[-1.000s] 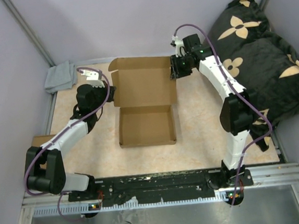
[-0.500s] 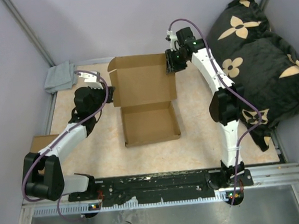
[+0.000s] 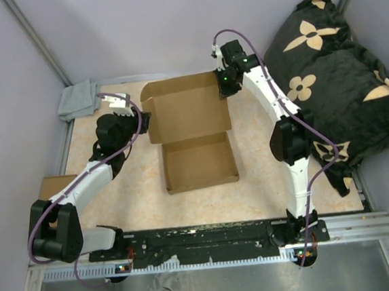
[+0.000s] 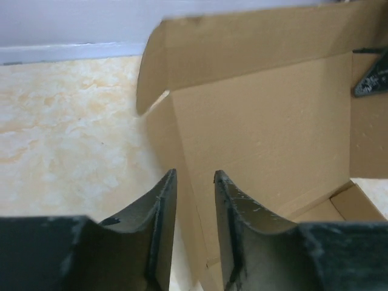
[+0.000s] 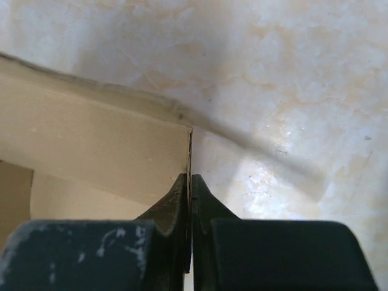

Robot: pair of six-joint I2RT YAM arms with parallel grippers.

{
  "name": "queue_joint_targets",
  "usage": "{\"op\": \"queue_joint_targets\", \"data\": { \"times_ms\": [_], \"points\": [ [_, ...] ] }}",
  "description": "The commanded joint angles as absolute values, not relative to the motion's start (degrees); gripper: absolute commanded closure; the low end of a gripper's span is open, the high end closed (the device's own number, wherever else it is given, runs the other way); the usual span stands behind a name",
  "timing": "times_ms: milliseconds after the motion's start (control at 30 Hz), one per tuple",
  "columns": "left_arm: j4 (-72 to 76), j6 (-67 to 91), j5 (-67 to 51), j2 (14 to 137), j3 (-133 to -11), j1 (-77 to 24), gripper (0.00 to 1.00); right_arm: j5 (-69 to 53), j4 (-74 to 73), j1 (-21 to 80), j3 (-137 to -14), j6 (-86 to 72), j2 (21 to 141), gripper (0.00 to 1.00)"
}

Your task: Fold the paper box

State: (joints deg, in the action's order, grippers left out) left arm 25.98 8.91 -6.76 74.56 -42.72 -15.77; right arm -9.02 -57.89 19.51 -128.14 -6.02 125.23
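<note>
The paper box [image 3: 192, 118] lies at the table's middle, with its open tray [image 3: 200, 164] near me and its lid panel tilted up at the far end. My left gripper [image 3: 146, 122] is at the lid's left edge. In the left wrist view its fingers [image 4: 162, 206] stand apart, and the left side flap of the box [image 4: 260, 121] runs between them without being pinched. My right gripper [image 3: 222, 83] is at the lid's far right corner. In the right wrist view it [image 5: 190, 179] is shut on the thin edge of the box's flap [image 5: 91, 145].
A grey cloth [image 3: 78, 100] lies at the far left corner. A black pillow with beige flowers [image 3: 331, 72] fills the right side. A small cardboard rectangle [image 3: 51, 182] sits at the left edge. Purple walls enclose the table, and a metal rail [image 3: 209, 239] runs along the near edge.
My right gripper has moved down slightly and closed on the edge of the lid's right flap. The lid stands about as steep as before and the tray has slid right. My left gripper has shifted slightly.
</note>
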Motion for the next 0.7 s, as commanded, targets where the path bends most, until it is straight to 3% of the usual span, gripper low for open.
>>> {"op": "queue_joint_targets", "data": {
  "times_ms": [0,33,167,467,667],
  "points": [
    [26.06,7.59,-3.13,73.69,-45.23,-15.99,0.56,1.89,-48.31,24.28,-120.69,-0.04,114.89,1.0],
    [24.91,6.75,-1.75,73.61,-46.01,-15.99,0.49,3.66,-45.65,25.13,-117.91,1.37,113.25,1.0],
    [18.7,4.43,2.6,74.15,-50.24,-15.57,0.43,7.27,-34.07,26.71,-106.78,1.7,106.38,1.0],
    [1.8,-1.93,-7.45,77.83,-66.85,-14.41,0.46,8.83,-0.87,26.72,-77.42,0.08,87.69,1.0],
    [-5.36,-1.63,-15.87,80.59,-74.14,-14.41,0.49,12.4,4.97,26.72,-71.62,-2.77,83.83,1.0]
  ]
}}
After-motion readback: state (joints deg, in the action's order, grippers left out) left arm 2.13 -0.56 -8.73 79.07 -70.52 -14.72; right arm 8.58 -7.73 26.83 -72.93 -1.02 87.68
